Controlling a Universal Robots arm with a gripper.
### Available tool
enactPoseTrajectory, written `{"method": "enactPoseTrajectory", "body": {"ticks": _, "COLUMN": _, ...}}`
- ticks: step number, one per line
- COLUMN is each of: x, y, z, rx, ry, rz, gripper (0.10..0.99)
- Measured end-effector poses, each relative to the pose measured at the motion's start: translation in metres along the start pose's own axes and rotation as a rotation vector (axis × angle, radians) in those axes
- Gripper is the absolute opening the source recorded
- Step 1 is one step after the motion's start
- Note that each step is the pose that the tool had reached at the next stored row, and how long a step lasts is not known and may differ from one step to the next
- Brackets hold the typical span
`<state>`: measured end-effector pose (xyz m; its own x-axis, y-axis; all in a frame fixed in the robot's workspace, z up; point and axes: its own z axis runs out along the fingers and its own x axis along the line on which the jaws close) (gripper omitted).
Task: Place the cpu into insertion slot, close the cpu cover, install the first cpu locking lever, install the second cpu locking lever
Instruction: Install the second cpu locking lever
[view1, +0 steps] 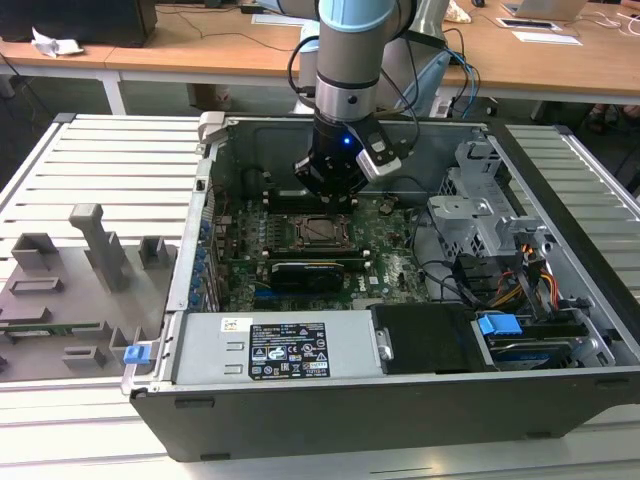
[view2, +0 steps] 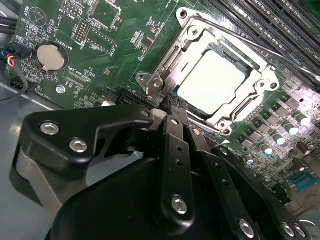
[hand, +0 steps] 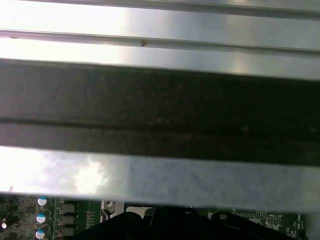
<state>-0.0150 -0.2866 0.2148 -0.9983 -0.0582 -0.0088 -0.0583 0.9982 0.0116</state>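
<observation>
In the second wrist view the cpu (view2: 212, 82) lies flat in the insertion slot (view2: 227, 127), its silver top showing through the opening of the cpu cover (view2: 192, 45). The cover is folded down over the chip. A thin locking lever (view2: 260, 50) runs along the socket's side next to the memory slots. My gripper (view2: 172, 105) is shut, its tips together at the socket's corner by the hinge bracket (view2: 156, 82); they pinch nothing. In the exterior view the gripper (view1: 335, 200) hangs just above the socket (view1: 322, 232) inside the open computer case.
A black expansion card (view1: 305, 270) lies just in front of the socket. Long memory slots (view2: 270, 25) flank it, and a coin cell (view2: 51, 56) sits on the board. A drive cage (view1: 480, 210) and cables (view1: 500, 285) fill the exterior view's right. The case wall (hand: 160, 35) is close by.
</observation>
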Motion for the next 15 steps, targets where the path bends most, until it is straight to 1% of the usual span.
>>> {"method": "enactPoseTrajectory", "body": {"ticks": 10, "x": 0.0001, "y": -0.0015, "z": -0.0006, "rx": 0.0, "ry": 0.0002, "rz": 0.0, "gripper": 0.11}}
{"method": "enactPoseTrajectory", "body": {"ticks": 12, "x": 0.0001, "y": -0.0014, "z": -0.0026, "rx": 0.0, "ry": 0.0, "rz": 0.0, "gripper": 0.11}}
{"method": "enactPoseTrajectory", "body": {"ticks": 15, "x": 0.0, "y": -0.0013, "z": -0.0085, "rx": 0.0, "ry": 0.0, "rz": 0.0, "gripper": 0.11}}
